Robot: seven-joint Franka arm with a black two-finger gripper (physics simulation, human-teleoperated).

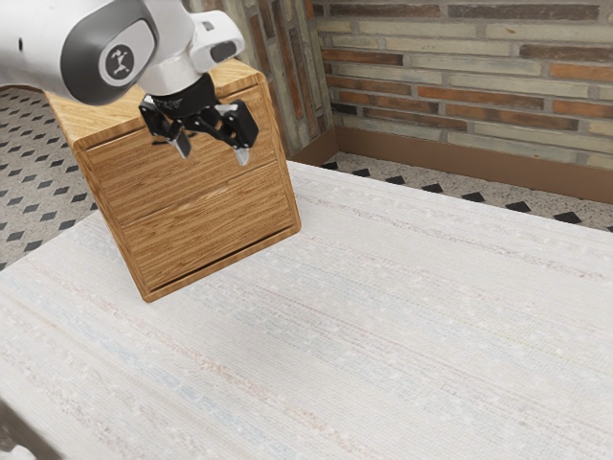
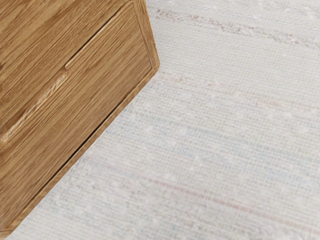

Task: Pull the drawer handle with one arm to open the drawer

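A small wooden drawer cabinet (image 1: 196, 206) stands at the back of the table, toward the exterior view's left. Its two drawer fronts sit flush with the frame. My black gripper (image 1: 214, 149) hangs open just in front of the upper drawer front (image 1: 144, 177), its fingers spread and holding nothing. In the wrist view a long wooden handle (image 2: 32, 111) runs along a drawer front (image 2: 75, 100), with a thin seam (image 2: 92, 45) beside it. In the exterior view my hand is above the spot where that handle sits.
The pale woven tabletop (image 1: 402, 316) stretches wide in front of the cabinet and toward the exterior view's right. A brick wall (image 1: 479, 67) and a patterned tile floor (image 1: 38, 163) lie behind the table.
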